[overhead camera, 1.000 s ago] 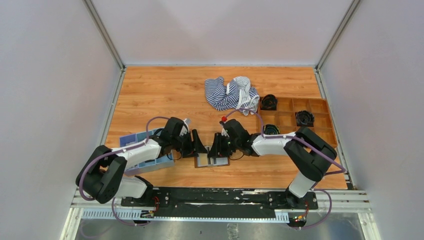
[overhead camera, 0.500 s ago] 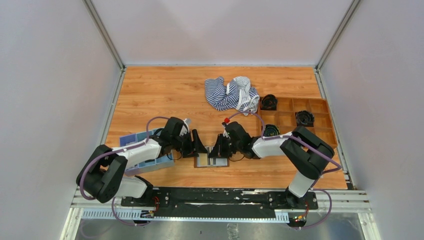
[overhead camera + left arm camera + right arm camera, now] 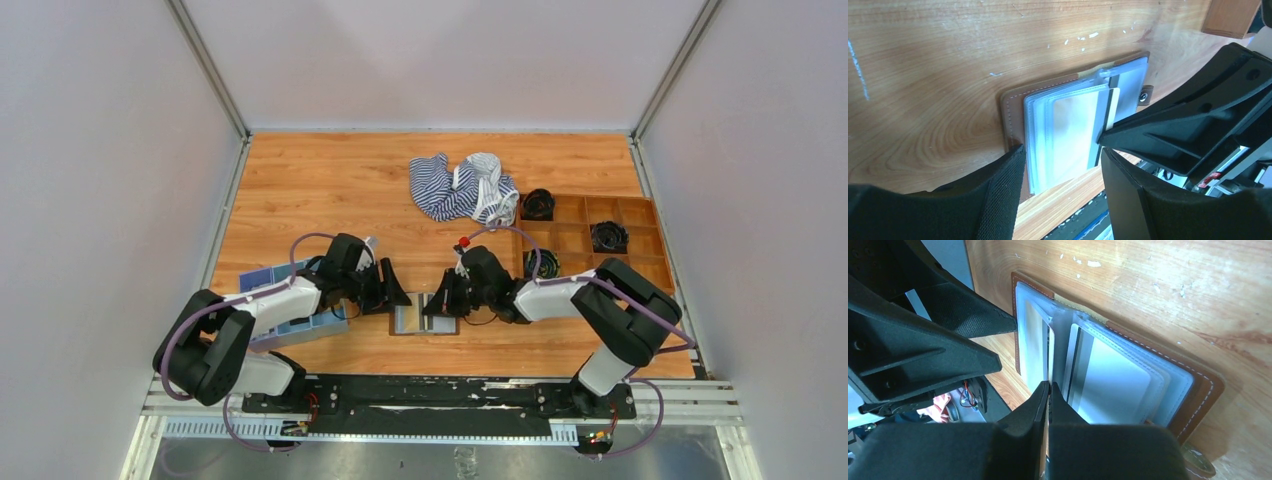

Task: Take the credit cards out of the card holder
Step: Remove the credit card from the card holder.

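The brown card holder (image 3: pixel 408 320) lies open on the table between the arms, its pale clear pockets facing up (image 3: pixel 1068 125); its stitched leather edge shows in the right wrist view (image 3: pixel 1205 390). A thin yellowish credit card (image 3: pixel 1050 355) sticks out of a pocket near the fold (image 3: pixel 1113 105). My right gripper (image 3: pixel 1049 384) is shut on that card's edge (image 3: pixel 432 303). My left gripper (image 3: pixel 1063 170) is open over the holder's left half (image 3: pixel 398 295), one fingertip (image 3: pixel 998 322) at the holder's left edge. A greyish card is not clearly told apart.
A light-blue tray (image 3: pixel 290 322) lies under the left arm. A striped cloth (image 3: pixel 462 187) is at the back. A brown compartment box (image 3: pixel 580 240) with black items stands at the right.
My right gripper has closed. The left gripper has stayed by the holder's left side.
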`<state>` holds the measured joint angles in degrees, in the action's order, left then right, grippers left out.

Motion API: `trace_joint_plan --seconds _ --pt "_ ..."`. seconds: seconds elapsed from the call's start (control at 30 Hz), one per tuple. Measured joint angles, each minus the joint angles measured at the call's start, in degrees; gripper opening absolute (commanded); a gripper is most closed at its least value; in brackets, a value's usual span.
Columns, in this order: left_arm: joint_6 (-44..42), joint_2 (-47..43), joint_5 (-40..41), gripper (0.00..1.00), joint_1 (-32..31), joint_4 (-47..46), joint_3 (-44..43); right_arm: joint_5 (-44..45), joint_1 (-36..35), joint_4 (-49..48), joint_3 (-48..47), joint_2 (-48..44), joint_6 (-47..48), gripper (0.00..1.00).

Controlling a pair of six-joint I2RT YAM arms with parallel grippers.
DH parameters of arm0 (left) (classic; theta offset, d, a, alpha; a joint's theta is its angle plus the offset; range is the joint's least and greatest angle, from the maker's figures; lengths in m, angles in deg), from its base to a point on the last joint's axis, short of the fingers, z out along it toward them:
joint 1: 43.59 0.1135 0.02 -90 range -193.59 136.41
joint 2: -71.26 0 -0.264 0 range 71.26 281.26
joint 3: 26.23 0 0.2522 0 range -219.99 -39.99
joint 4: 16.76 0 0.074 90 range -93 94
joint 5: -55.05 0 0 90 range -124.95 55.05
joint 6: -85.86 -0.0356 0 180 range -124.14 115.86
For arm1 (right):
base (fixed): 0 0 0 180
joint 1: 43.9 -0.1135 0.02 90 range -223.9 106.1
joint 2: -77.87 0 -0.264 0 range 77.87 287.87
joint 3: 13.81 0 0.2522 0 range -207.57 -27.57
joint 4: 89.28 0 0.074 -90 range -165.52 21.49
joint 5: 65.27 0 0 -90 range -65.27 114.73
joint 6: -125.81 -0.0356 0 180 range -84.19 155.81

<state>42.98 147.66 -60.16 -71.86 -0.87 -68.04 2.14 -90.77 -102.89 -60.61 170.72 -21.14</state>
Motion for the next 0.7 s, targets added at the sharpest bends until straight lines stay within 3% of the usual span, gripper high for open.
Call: trace_joint_plan --seconds 0.7 --pt "-0.59 0.17 -0.52 0.62 0.09 0.83 0.24 -4.96 5.14 -3.87 5.57 -1.09 -1.9 0.0"
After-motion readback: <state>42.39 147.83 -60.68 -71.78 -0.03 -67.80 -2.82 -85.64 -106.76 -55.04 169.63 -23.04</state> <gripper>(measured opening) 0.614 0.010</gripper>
